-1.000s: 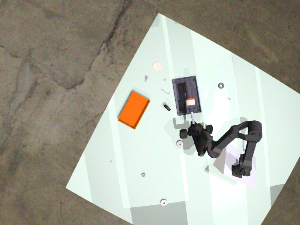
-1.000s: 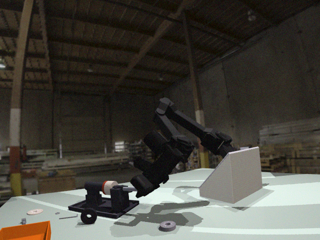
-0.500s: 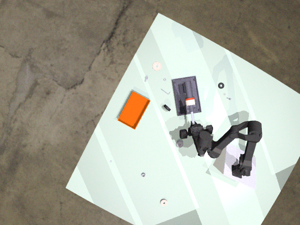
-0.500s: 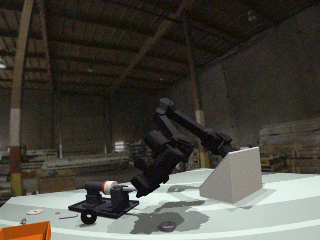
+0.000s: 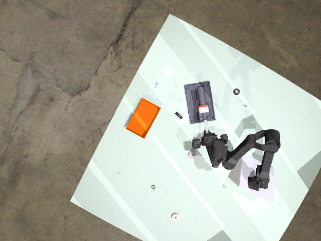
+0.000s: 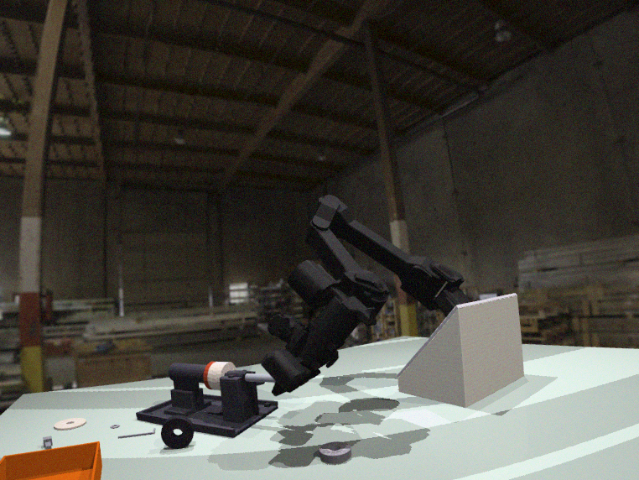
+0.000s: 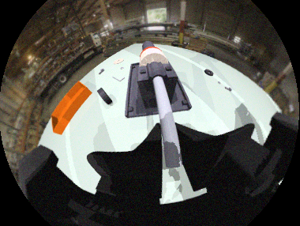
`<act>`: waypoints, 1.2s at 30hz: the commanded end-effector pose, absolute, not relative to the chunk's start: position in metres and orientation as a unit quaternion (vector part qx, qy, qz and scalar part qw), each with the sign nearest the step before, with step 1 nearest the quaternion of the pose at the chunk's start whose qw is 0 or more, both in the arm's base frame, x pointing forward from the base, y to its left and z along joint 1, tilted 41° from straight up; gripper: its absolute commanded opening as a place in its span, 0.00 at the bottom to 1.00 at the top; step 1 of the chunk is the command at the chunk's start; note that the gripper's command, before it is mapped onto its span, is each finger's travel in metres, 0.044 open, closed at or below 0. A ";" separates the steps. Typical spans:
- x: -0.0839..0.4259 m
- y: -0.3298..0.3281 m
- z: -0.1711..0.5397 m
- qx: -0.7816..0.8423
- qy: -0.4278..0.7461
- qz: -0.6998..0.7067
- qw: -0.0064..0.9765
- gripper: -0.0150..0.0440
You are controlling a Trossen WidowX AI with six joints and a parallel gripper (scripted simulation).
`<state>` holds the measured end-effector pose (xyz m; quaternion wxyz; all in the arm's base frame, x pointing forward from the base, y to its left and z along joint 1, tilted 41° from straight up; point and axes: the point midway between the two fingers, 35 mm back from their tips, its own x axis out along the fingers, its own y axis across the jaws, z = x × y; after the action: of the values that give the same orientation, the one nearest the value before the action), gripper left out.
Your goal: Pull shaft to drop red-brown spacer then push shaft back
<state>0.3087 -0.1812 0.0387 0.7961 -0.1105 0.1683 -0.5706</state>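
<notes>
Across table, shaft (image 5: 206,125) (image 6: 258,378) (image 7: 165,108) points lengthwise into housing (image 5: 201,95) (image 6: 189,373) (image 7: 148,44); jaws (image 5: 206,132) (image 6: 276,382) nearly closed, gripping shaft.

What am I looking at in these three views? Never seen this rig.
One black robot arm with a two-finger gripper, mounted on a pale wedge. The top view looks down on the table, the exterior view looks from the side, and the wrist view looks out past the gripper.

The gripper is closed on a thin grey shaft. The shaft runs into a dark fixture with a red ring and a cream ring in line.

Around it on the table are an orange tray, loose rings and some small hardware.
</notes>
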 end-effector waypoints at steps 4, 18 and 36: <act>0.306 -0.180 0.037 -0.112 0.171 -0.571 0.795 0.25; 0.305 -0.179 0.036 -0.112 0.171 -0.571 0.795 0.25; 0.305 -0.178 0.035 -0.112 0.171 -0.571 0.795 0.25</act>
<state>0.3074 -0.1790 0.0371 0.7963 -0.1103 0.1681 -0.5705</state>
